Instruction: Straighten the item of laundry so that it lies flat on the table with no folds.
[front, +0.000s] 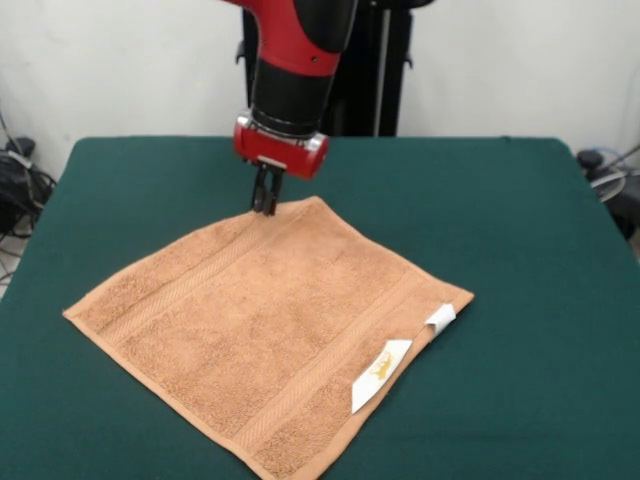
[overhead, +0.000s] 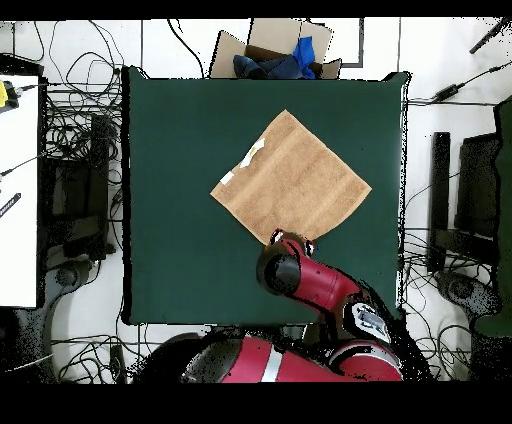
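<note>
Front view: the towel (front: 270, 335) lies spread on the green table (front: 520, 220), turned like a diamond, filling the centre and the 6–8 o'clock part of the picture. Border bands run straight; no fold or ridge shows. Two white tags (front: 381, 374) sit on the edge toward 4 o'clock, the smaller one curled up a little. The gripper (front: 264, 203) comes down from 12 o'clock and its tips stand together at the towel's far corner, touching or just above the cloth. The fingers look clenched with no gap between them; whether cloth is pinched between them I cannot tell.

Overhead view: the towel (overhead: 291, 179) is a clean diamond slightly toward 1 o'clock of table centre, well inside every table edge (overhead: 160, 250). The arm (overhead: 300, 280) covers the corner at 6 o'clock, and the gripper head shows there from above. A cardboard box with blue cloth (overhead: 275, 50) sits off the table at 12 o'clock.

Judgement: the flattening looks essentially done; whether the closed gripper is already free of the towel I cannot tell. The next move calls for lifting straight up, without dragging the corner back over.
</note>
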